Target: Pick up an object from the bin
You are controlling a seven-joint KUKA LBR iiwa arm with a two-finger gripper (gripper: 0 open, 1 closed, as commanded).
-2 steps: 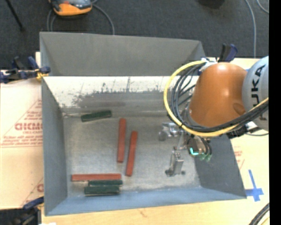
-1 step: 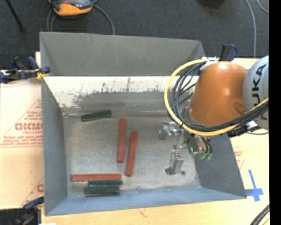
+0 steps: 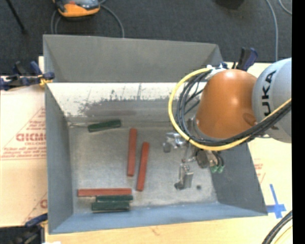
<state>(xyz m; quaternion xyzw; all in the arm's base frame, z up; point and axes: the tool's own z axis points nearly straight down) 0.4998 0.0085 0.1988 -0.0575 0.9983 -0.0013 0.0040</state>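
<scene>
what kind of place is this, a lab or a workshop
Probably a robotics lab's bin-picking setup: a KUKA arm reaches into a grey metal bin holding red sticks and green sticks.

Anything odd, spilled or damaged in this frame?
Nothing stands out. The red sticks and green sticks lie flat on the bin floor, none over the rim. The gripper is over bare floor to their right. The back wall shows dark specks, seemingly ordinary wear.

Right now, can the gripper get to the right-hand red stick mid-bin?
Probably yes. The gripper hangs over the bin floor beside that red stick; nothing lies between them. The other red stick sits close on its far side.
</scene>
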